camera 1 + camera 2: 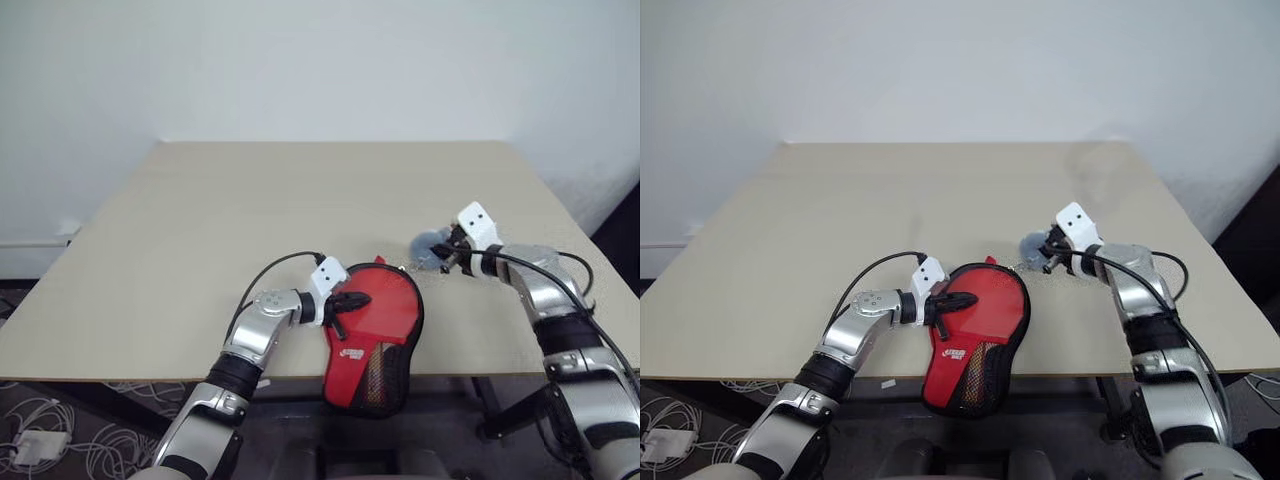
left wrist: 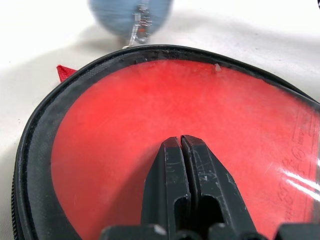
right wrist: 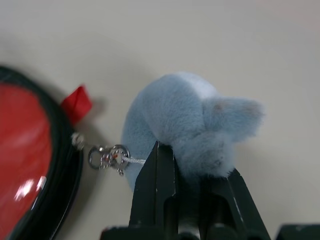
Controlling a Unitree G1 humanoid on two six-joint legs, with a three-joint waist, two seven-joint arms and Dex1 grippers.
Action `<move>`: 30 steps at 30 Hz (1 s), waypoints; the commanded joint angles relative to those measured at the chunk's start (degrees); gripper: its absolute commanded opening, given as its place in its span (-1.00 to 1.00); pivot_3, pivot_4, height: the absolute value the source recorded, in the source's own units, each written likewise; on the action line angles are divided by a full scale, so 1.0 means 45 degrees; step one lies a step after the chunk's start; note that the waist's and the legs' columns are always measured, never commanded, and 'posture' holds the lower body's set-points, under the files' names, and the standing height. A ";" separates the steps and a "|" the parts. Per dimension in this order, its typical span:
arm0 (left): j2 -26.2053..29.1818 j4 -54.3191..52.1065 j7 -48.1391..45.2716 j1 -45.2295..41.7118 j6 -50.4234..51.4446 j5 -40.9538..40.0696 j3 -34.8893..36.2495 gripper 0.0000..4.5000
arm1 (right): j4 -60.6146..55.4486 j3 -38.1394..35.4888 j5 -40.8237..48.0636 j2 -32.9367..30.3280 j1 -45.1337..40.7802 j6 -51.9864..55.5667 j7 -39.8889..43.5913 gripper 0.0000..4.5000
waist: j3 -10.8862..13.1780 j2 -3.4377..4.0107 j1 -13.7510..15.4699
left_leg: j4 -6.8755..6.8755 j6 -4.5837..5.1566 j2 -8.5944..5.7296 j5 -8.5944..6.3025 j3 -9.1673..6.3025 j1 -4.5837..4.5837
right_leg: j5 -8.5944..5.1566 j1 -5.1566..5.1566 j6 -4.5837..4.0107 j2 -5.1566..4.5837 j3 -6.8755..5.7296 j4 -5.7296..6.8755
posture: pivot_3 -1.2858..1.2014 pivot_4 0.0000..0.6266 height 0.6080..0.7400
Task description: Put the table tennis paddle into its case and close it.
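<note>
The case (image 1: 370, 330) lies red face up at the table's front edge, its mesh-pocket end hanging over the edge; its black zipper rim (image 2: 35, 140) runs round the red face. The table tennis paddle shows through the case's clear window. My left gripper (image 1: 345, 303) is shut, its fingertips (image 2: 172, 150) resting on the case's red face. Just right of the case, my right gripper (image 1: 447, 255) is shut on a fluffy pale blue charm (image 3: 185, 115). A small metal ring and clasp (image 3: 107, 157) link the charm to the case's rim near a red tab (image 3: 76, 102).
The beige table (image 1: 250, 220) stretches bare behind and to the left of the case. A white wall stands behind it. Cables and a white adapter (image 1: 40, 440) lie on the floor at the lower left.
</note>
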 commanded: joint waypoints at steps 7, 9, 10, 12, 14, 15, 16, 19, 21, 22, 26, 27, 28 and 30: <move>0.0155 0.0720 -0.0412 0.0173 0.0106 0.0483 -0.0542 -1.00 | -0.4240 -0.0693 0.1166 -0.1225 0.1608 0.1478 0.0583 -0.98 | 0.0000 -0.0001 0.0071 | 0.0005 0.0003 0.0000 -0.0003 0.0003 0.0001 | -0.0003 0.0002 0.0002 0.0000 0.0001 -0.0007 | 0.03 -1.00 1.00; 0.0111 0.0884 -0.0435 0.0064 0.0035 0.0504 -0.0590 -1.00 | -0.5059 -0.0632 0.1532 -0.1604 0.2220 0.1555 0.1107 -0.98 | 0.0000 -0.0003 0.0154 | 0.0008 0.0009 0.0000 -0.0008 0.0003 0.0001 | -0.0005 0.0003 0.0006 0.0002 0.0002 -0.0012 | 0.03 -1.00 1.00; 0.0101 0.0939 -0.0438 0.0030 0.0005 0.0502 -0.0601 -1.00 | -0.5310 -0.0618 0.1667 -0.1731 0.2413 0.1584 0.1240 -0.98 | 0.0000 -0.0004 0.0160 | 0.0009 0.0012 0.0000 -0.0010 0.0002 0.0000 | -0.0006 0.0006 0.0007 0.0001 0.0002 -0.0016 | 0.03 -1.00 1.00; 0.0052 0.1093 -0.0470 -0.0058 -0.0086 0.0523 -0.0640 -1.00 | -0.6194 -0.0632 0.2245 -0.2190 0.3246 0.1630 0.1995 -0.98 | 0.0000 -0.0006 0.0175 | 0.0017 0.0018 0.0000 -0.0014 0.0004 0.0001 | -0.0010 0.0010 0.0013 0.0001 0.0001 -0.0020 | 0.03 -1.00 1.00; -0.0005 0.1257 -0.0537 -0.0142 -0.0186 0.0558 -0.0705 -1.00 | -0.7001 -0.0720 0.2852 -0.2596 0.4065 0.1795 0.2617 -0.98 | -0.0001 -0.0007 0.0216 | 0.0019 0.0023 0.0000 -0.0018 -0.0001 0.0000 | -0.0013 0.0017 0.0016 0.0001 -0.0006 -0.0033 | 0.03 -1.00 1.00; -0.0034 0.1317 -0.0546 -0.0167 -0.0219 0.0573 -0.0727 -1.00 | -0.7275 -0.0758 0.3071 -0.2793 0.4391 0.1851 0.2836 -0.98 | -0.0001 -0.0006 0.0219 | 0.0019 0.0028 0.0001 -0.0022 -0.0001 0.0002 | -0.0015 0.0021 0.0018 0.0003 -0.0005 -0.0045 | 0.03 -1.00 1.00; -0.0056 0.1363 -0.0551 -0.0187 -0.0247 0.0586 -0.0744 -1.00 | -0.7458 -0.0774 0.3184 -0.2957 0.4633 0.1849 0.2952 -0.98 | -0.0002 -0.0005 0.0220 | 0.0017 0.0029 0.0001 -0.0022 -0.0002 0.0002 | -0.0015 0.0027 0.0019 0.0002 -0.0006 -0.0058 | 0.03 -1.00 1.00; -0.0112 0.1410 -0.0573 -0.0206 -0.0284 0.0614 -0.0780 -1.00 | -0.7818 -0.0848 0.3436 -0.3279 0.5161 0.1825 0.3105 -0.98 | -0.0003 -0.0009 0.0213 | 0.0020 0.0030 0.0003 -0.0022 -0.0001 0.0007 | -0.0019 0.0040 0.0025 0.0003 -0.0006 -0.0083 | 0.03 -1.00 1.00; -0.0131 0.1450 -0.0623 -0.0231 -0.0299 0.0631 -0.0788 -1.00 | -0.8038 -0.0861 0.3517 -0.3464 0.5474 0.1706 0.3235 -0.98 | -0.0004 -0.0011 0.0216 | 0.0021 0.0029 0.0003 -0.0023 -0.0001 0.0009 | -0.0028 0.0043 0.0040 0.0004 -0.0007 -0.0088 | 0.03 -1.00 1.00; -0.0139 0.1473 -0.0642 -0.0238 -0.0317 0.0648 -0.0791 -1.00 | -0.8133 -0.0872 0.3538 -0.3553 0.5626 0.1612 0.3300 -0.98 | -0.0003 -0.0012 0.0240 | 0.0021 0.0029 0.0003 -0.0023 -0.0001 0.0009 | -0.0028 0.0044 0.0040 0.0003 -0.0006 -0.0088 | 0.03 -1.00 1.00; -0.0157 0.1558 -0.0699 -0.0290 -0.0367 0.0702 -0.0767 -1.00 | -0.8509 -0.1057 0.4037 -0.4106 0.6189 0.1583 0.3951 -0.98 | -0.0004 -0.0015 0.0247 | 0.0023 0.0031 0.0003 -0.0025 -0.0003 0.0008 | -0.0027 0.0051 0.0039 0.0002 -0.0010 -0.0099 | 0.03 -1.00 1.00; -0.0160 0.1577 -0.0712 -0.0310 -0.0374 0.0710 -0.0758 -1.00 | -0.8602 -0.1110 0.4210 -0.4289 0.6334 0.1626 0.4193 -0.98 | -0.0004 -0.0014 0.0246 | 0.0024 0.0032 0.0003 -0.0025 -0.0004 0.0008 | -0.0027 0.0052 0.0039 0.0003 -0.0012 -0.0099 | 0.03 -1.00 1.00; -0.0162 0.1593 -0.0718 -0.0324 -0.0384 0.0718 -0.0753 -1.00 | -0.8723 -0.1165 0.4458 -0.4589 0.6550 0.1734 0.4568 -0.98 | -0.0004 -0.0015 0.0243 | 0.0024 0.0032 0.0003 -0.0025 -0.0004 0.0008 | -0.0027 0.0053 0.0039 0.0002 -0.0011 -0.0100 | 0.03 -1.00 1.00; -0.0170 0.1616 -0.0719 -0.0338 -0.0403 0.0733 -0.0747 -1.00 | -0.8974 -0.1325 0.4902 -0.5188 0.7058 0.1638 0.5374 -0.98 | -0.0003 -0.0015 0.0291 | 0.0028 0.0034 0.0003 -0.0027 -0.0008 0.0006 | -0.0027 0.0055 0.0039 0.0001 -0.0016 -0.0102 | 0.03 -1.00 1.00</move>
